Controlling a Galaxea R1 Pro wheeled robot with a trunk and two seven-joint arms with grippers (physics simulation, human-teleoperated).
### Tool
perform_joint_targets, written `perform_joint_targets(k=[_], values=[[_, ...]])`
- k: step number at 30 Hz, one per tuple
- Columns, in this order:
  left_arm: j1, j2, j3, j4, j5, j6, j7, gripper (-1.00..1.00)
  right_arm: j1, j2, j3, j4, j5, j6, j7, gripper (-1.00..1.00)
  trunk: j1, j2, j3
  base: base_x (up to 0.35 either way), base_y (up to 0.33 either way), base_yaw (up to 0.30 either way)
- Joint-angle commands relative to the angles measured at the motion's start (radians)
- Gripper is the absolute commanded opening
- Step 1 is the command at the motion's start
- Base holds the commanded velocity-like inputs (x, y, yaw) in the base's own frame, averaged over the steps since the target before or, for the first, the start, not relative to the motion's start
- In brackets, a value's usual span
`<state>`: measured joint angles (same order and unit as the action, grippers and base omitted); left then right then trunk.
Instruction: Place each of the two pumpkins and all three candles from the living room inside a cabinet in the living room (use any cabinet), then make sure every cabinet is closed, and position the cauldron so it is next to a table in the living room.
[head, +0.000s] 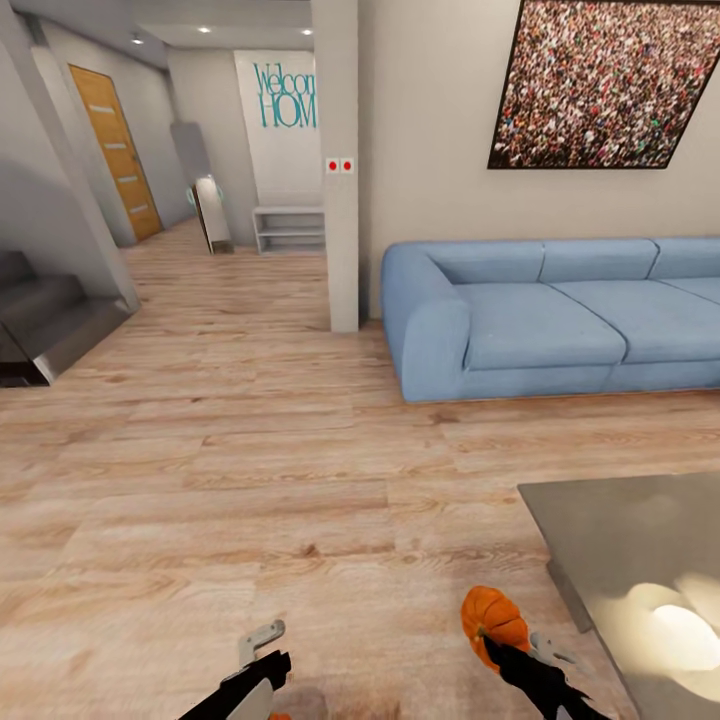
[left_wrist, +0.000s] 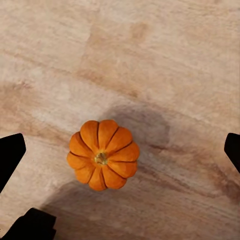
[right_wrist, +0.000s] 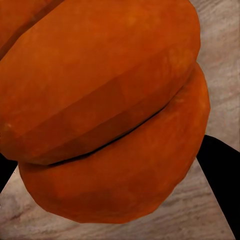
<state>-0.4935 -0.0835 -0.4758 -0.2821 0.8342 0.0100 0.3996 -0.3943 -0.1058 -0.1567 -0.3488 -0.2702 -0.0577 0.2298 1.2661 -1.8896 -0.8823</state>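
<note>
A blue sofa (head: 560, 315) is seen against the far wall, under a large framed picture (head: 610, 85), with a white pillar (head: 342, 170) beside its near arm. Past the pillar, a hallway with a wooden door (head: 118, 150) and a low white shelf (head: 290, 228) is visible, and dark stairs (head: 40, 325) are set at the left edge. The wooden floor (head: 250, 480) ahead of the robot is crossed by nothing. The grey glass-topped table (head: 640, 570) is placed at the lower right, its near corner just beside the right arm.

One pumpkin (head: 492, 617) is gripped by the right gripper (head: 500, 648), raised above the floor near the table corner; in the right wrist view its orange ribs (right_wrist: 110, 110) are pressed close between the dark fingers (right_wrist: 220, 175). A second pumpkin (left_wrist: 102, 155) is seen on the floor, stem up, directly under the left gripper (left_wrist: 120, 155), whose fingers (left_wrist: 10, 155) are spread wide and apart from it. In the head view the left gripper (head: 262, 650) is held low over the boards.
</note>
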Motion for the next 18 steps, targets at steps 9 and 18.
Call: perform_joint_targets(k=[9, 18], values=[[-0.007, 0.106, 0.002, -0.019, 0.005, 0.173, -0.154, 1.00, -0.001, 0.001, 0.088, -0.341, -0.024, 0.379, 0.013, -1.00, 0.034, -0.064, -0.029, 0.000, 0.000, 0.000], [-0.012, 0.344, 0.125, -0.206, 0.001, 0.480, -0.317, 1.00, -0.001, 0.069, 0.086, -0.688, -0.103, 0.726, 0.006, -1.00, 0.069, -0.127, -0.057, 0.000, 0.000, 0.000]])
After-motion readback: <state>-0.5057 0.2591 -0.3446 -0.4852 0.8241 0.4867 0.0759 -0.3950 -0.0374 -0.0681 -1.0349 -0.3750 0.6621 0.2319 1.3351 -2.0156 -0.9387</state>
